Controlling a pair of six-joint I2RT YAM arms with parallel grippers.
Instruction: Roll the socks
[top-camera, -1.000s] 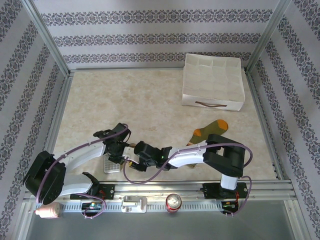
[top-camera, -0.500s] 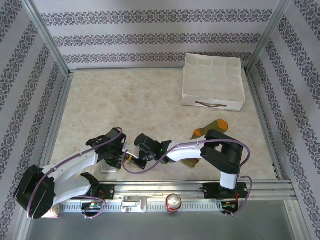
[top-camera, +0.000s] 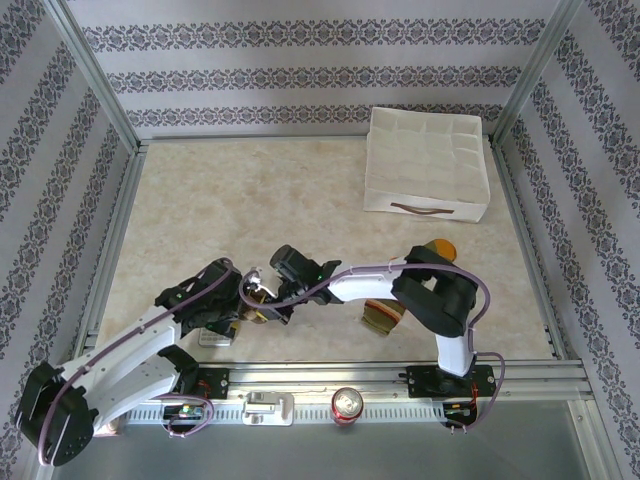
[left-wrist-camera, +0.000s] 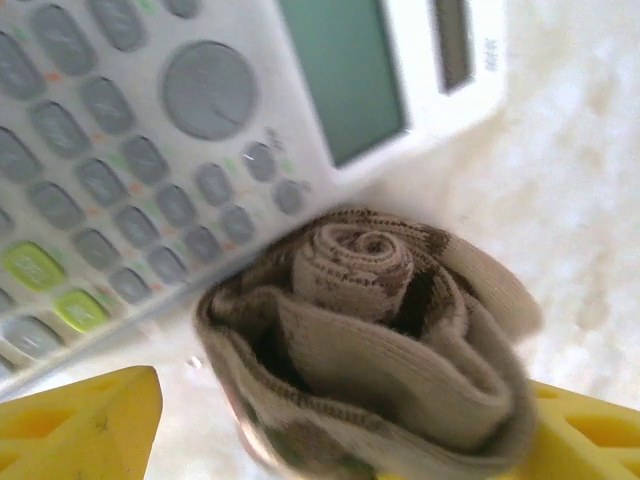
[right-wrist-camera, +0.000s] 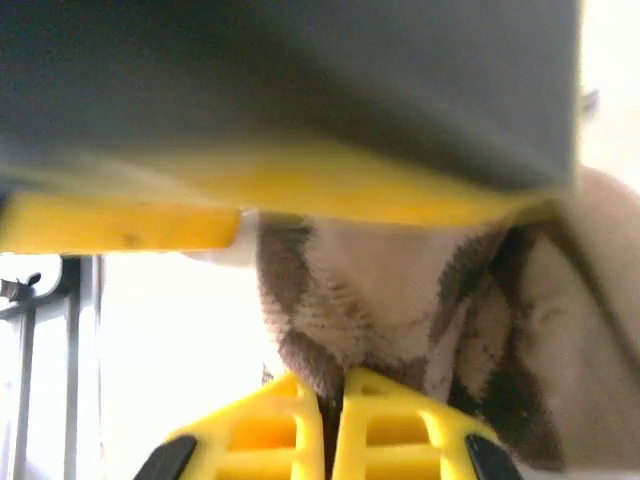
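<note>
Your bench (top-camera: 250, 200) is bare across most of its top, and the white box (top-camera: 425, 160) at the far right stands well apart from the work. The green sock (top-camera: 381, 318) lies unrolled under the right arm, its orange toe showing beyond the elbow, so I judge a wide swing of that arm could drag it. The calculator (left-wrist-camera: 150, 150) sits at the near left, just beside the brown sock (left-wrist-camera: 370, 330), which is wound into a spiral with a looser outer layer; I cannot tell whether the roll rests on the bench or hangs. Your left gripper (left-wrist-camera: 330, 430) stands open, one finger clear on each side of the roll. Your right gripper (right-wrist-camera: 335, 410) is pinched closed on a fold of the brown sock. With only that small bite holding it, the roll may unwind if you pull, since the outer wrap looks free to peel. The calculator crowds the left gripper, so closing low could catch or shove it. A can (top-camera: 348, 403) stands on the near rail, out of the way.
</note>
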